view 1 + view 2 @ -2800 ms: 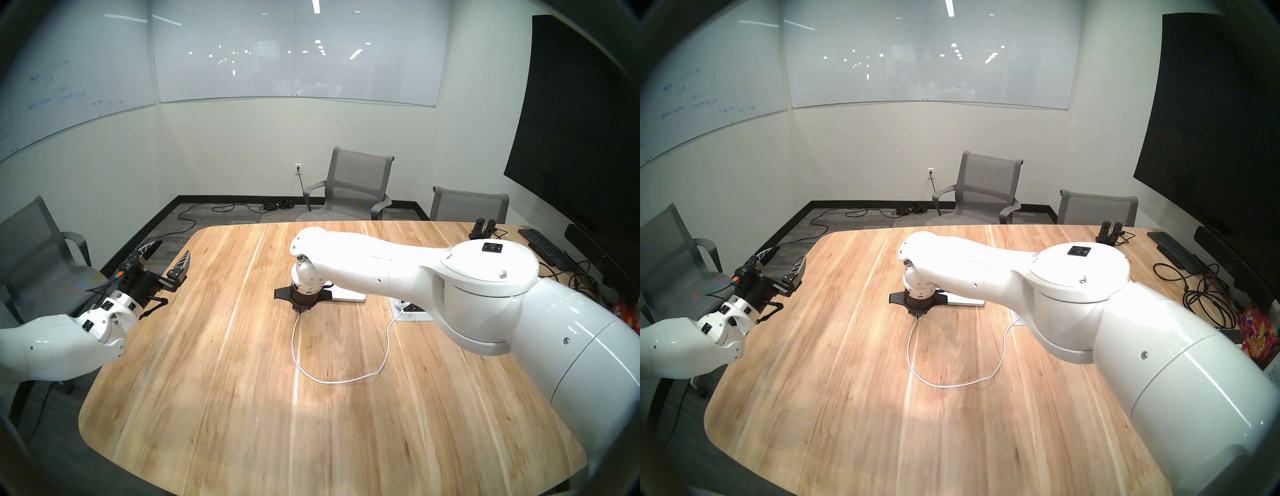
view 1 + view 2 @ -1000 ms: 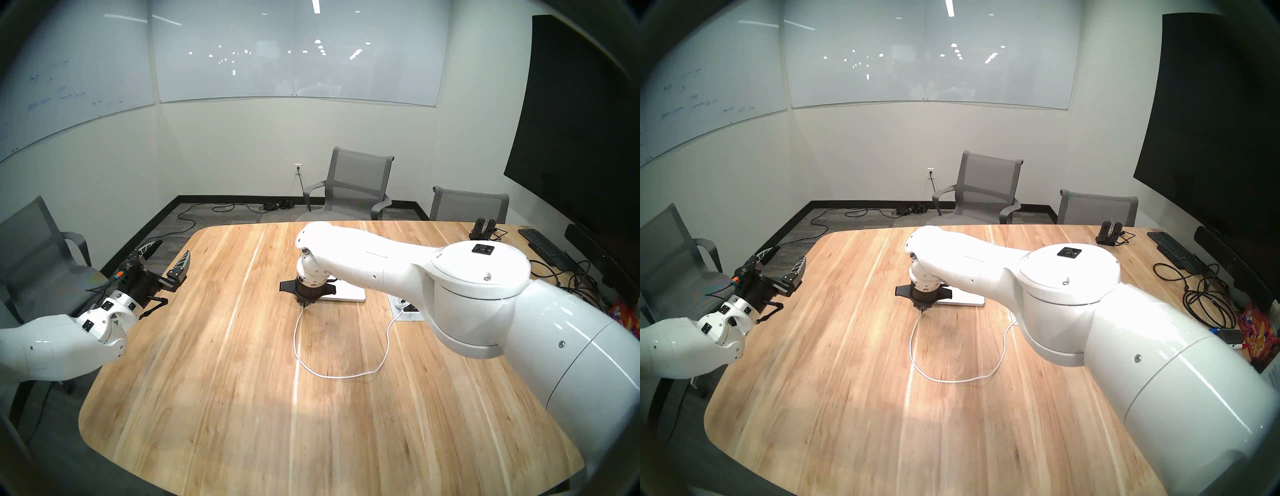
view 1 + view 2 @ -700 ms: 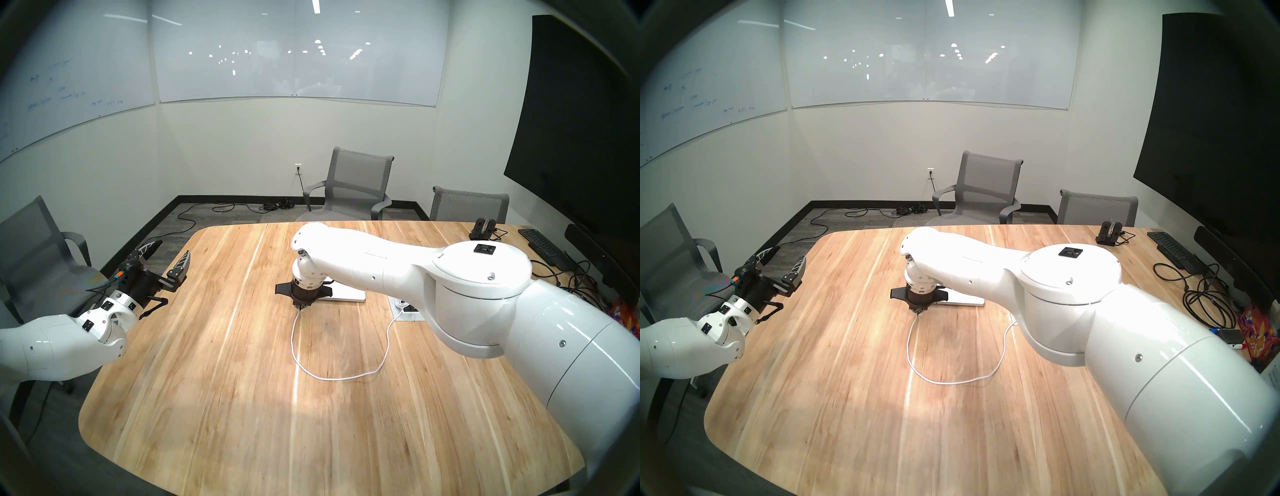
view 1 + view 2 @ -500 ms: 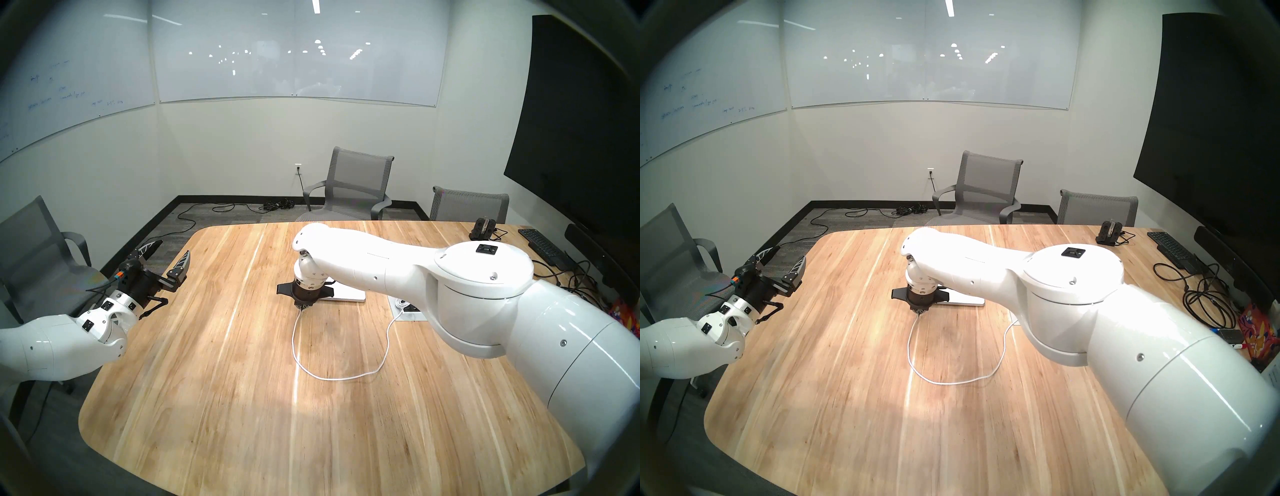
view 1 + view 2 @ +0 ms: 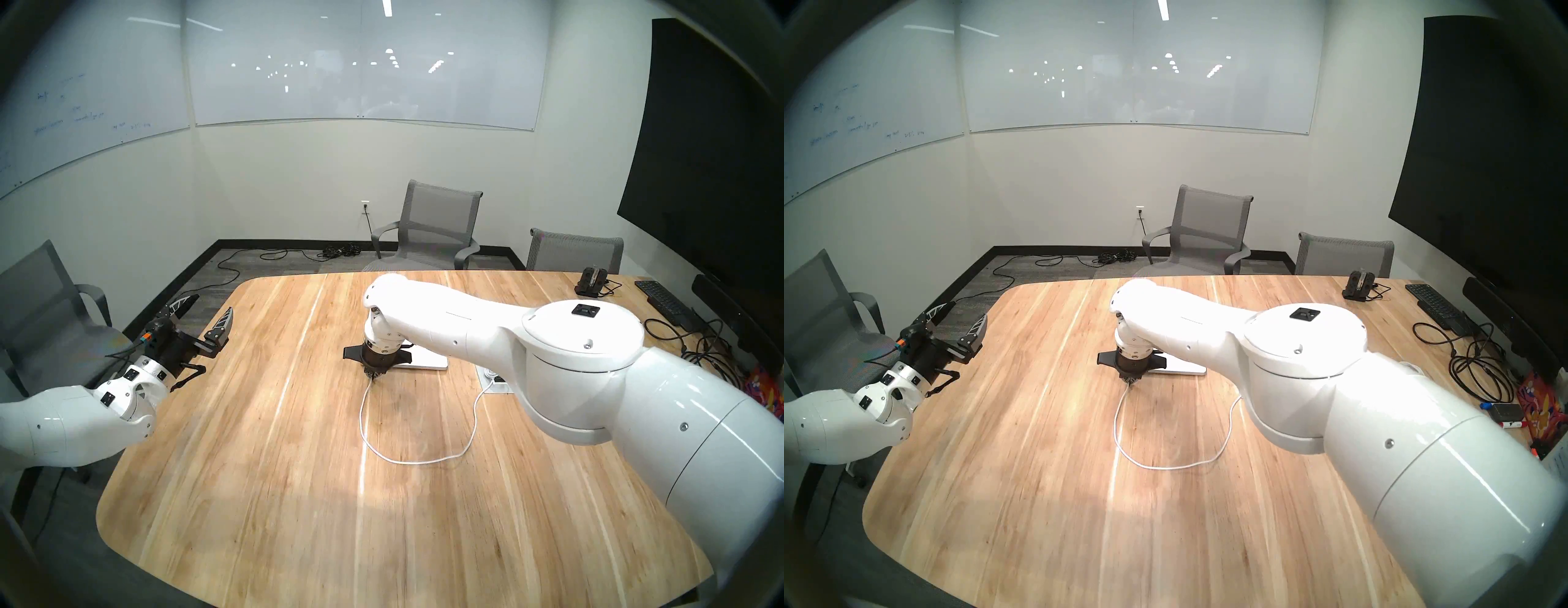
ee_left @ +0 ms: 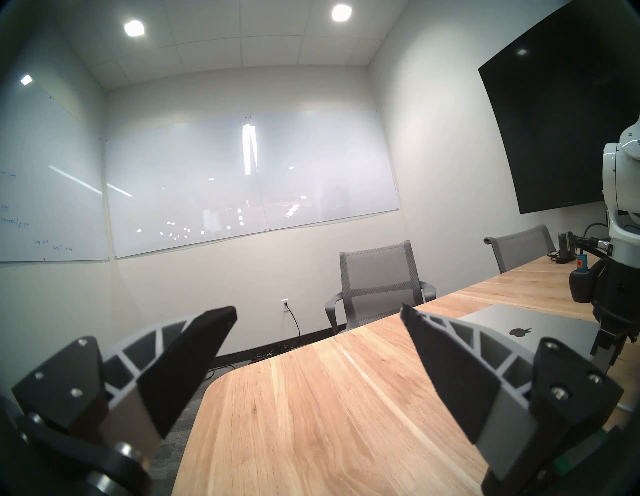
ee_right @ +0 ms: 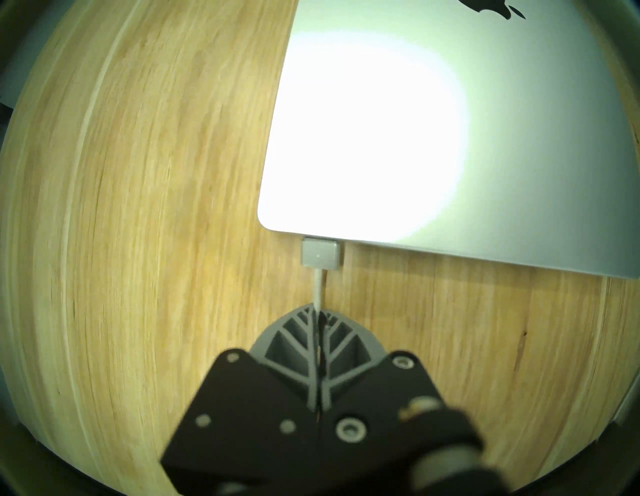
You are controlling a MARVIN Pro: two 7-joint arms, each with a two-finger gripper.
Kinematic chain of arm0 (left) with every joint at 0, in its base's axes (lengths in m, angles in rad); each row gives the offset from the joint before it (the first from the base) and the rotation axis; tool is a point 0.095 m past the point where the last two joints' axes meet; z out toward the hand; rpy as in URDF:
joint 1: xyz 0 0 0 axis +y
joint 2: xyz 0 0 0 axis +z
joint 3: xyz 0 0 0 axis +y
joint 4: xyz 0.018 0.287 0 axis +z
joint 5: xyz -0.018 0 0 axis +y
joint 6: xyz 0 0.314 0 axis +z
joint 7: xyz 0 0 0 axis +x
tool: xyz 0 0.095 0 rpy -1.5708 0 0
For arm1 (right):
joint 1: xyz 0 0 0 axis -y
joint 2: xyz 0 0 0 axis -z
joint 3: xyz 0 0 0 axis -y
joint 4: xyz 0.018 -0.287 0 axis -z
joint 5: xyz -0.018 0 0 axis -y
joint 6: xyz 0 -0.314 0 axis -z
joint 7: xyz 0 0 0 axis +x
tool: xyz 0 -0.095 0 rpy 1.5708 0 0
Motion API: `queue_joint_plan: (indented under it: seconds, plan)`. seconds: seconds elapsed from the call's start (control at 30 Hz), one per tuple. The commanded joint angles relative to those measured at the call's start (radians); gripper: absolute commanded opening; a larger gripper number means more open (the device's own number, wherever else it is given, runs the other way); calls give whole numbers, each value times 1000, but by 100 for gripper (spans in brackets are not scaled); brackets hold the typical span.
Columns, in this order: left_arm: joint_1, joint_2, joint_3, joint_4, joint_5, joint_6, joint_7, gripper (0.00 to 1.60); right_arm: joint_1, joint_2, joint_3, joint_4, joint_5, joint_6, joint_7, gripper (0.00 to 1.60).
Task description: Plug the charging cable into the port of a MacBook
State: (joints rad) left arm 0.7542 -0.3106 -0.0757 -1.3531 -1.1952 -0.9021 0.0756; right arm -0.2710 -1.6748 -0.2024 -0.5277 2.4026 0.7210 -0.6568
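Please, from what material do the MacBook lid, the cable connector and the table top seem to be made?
MacBook lid: likely metal with a matte silver finish; it gives a broad soft glare and has a thin crisp edge.
Connector of the charging cable: small grey-silver block, perhaps metal; too blurred to be sure.
Table top: wood or wood veneer, lightly glossy; streaked grain and pale reflections show.

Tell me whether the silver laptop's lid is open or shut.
Shut. The thin silver laptop lies flat on the wooden table, lid down with its black apple logo facing up; no screen or keys show.

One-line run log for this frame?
right gripper: shut on charging cable | connector: at MacBook edge, seating unclear | left gripper: open, idle
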Motion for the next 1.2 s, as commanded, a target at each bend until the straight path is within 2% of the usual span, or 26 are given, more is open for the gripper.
queue_joint_plan:
  seconds: [0.0, 0.57, 0.87, 1.17]
  plan:
    - [-15, 1, -13, -2, 2, -7, 1, 160, 10, -49, -6, 76, -23, 12, 36, 0]
    - [-15, 1, -14, -2, 2, -8, 2, 160, -17, -134, -31, 246, -68, 67, 131, 0]
    - [-15, 1, -14, -2, 2, -8, 2, 160, -23, -152, -36, 285, -79, 81, 154, 0]
    - [-15, 1, -14, -2, 2, -8, 2, 160, -14, -141, -21, 249, -67, 89, 123, 0]
